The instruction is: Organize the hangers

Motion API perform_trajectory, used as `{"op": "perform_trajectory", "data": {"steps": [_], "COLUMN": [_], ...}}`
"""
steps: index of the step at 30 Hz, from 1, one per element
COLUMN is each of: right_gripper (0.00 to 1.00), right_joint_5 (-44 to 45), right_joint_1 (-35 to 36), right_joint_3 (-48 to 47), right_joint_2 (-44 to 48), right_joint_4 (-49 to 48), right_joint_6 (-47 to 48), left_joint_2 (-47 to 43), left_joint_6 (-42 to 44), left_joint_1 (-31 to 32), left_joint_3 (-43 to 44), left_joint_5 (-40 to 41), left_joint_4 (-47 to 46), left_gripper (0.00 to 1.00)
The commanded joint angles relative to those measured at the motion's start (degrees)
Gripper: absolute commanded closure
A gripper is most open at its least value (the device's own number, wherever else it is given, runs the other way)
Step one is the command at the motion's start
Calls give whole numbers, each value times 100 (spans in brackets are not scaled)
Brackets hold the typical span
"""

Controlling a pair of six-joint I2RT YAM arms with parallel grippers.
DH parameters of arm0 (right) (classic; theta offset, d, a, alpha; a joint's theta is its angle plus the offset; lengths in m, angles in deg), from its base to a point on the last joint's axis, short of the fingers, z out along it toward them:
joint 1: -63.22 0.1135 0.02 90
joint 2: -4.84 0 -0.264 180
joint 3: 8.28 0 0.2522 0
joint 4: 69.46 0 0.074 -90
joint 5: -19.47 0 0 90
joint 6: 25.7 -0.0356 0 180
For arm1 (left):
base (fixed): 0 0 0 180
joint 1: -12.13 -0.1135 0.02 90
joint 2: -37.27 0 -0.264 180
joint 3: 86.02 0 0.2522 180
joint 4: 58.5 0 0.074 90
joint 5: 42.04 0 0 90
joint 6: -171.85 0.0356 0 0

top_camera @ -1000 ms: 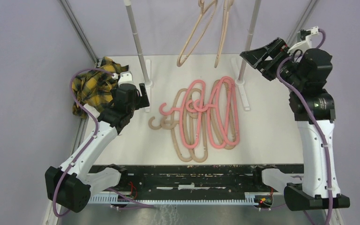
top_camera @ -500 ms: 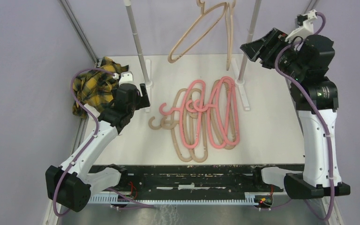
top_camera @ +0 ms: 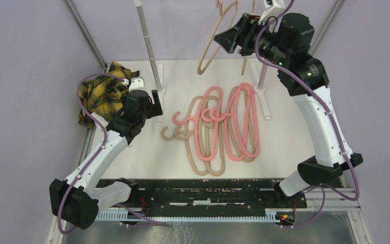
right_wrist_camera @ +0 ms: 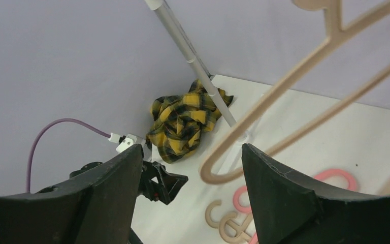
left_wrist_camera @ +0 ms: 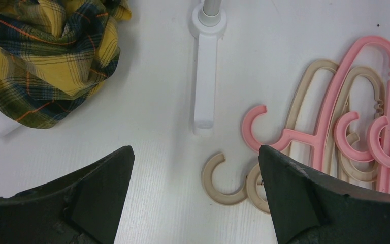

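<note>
- Counter [top_camera: 294, 127]: white, with two upright rack posts [top_camera: 149, 46] at the far side. The rail on top is out of view.
- Hangers [top_camera: 222, 116]: a pink and beige heap lying flat mid-counter. Their long axes run near-far and the hooks point left.
- Hanging beige hangers [right_wrist_camera: 264, 108]: two, up at the far centre, slanting down to the left.
- Plaid cloth [top_camera: 101, 91]: bunched at the far left, not part of the task.
- Right pincer [right_wrist_camera: 192, 152]: high at the far side, jaws wide, nothing clamped. A hanging beige hanger lies straight ahead, its low shoulder loop in line with the gap. Contact cannot be told.
- Left pincer [left_wrist_camera: 195, 152]: low and just left of the heap, jaws wide and empty. The beige hooks are just to its right, so it looks the nearer arm for the heap.
- Judgement: the next pick turns on the hooks facing left.
</note>
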Motion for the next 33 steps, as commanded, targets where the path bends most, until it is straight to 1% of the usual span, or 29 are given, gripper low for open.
{"op": "perform_trajectory", "data": {"steps": [1, 7, 12, 14, 16, 20, 22, 26, 30, 33], "right_gripper": [21, 21, 20, 19, 18, 14, 13, 10, 5, 4], "right_joint_5": [221, 600, 1146, 1480, 2020, 3034, 3392, 3825, 4154, 4223], "right_joint_1": [475, 1014, 1307, 1461, 1654, 2010, 2102, 2105, 2105, 2097], "right_joint_3": [-550, -1337, -1832, -1803, -1701, -1358, -1363, -1755, -1708, -1742], "right_joint_2": [-584, -1396, -1917, -2004, -2068, -2191, -2367, -2831, -3067, -3263], "right_joint_4": [-481, -632, -583, -676, -861, -1583, -1837, -2112, -2752, -3058], "right_joint_6": [400, 1070, 1550, 1870, 2313, 3207, 3601, 4117, 4659, 5035], "left_joint_2": [-15, -51, -69, -85, -124, -198, -213, -236, -253, -229], "left_joint_6": [-59, -12, 23, 41, 50, 52, 53, 91, 141, 158], "left_joint_1": [-29, -27, -28, -28, -27, -27, -27, -30, -30, -28], "left_joint_3": [274, 255, 200, 188, 161, 91, 75, 60, 44, -6], "left_joint_5": [-6, -38, -90, -118, -141, -164, -170, -186, -189, -202], "left_joint_4": [-149, -206, -224, -216, -207, -220, -216, -224, -262, -338], "left_gripper": [1, 1, 1, 1, 1, 1, 1, 1, 1, 1]}}
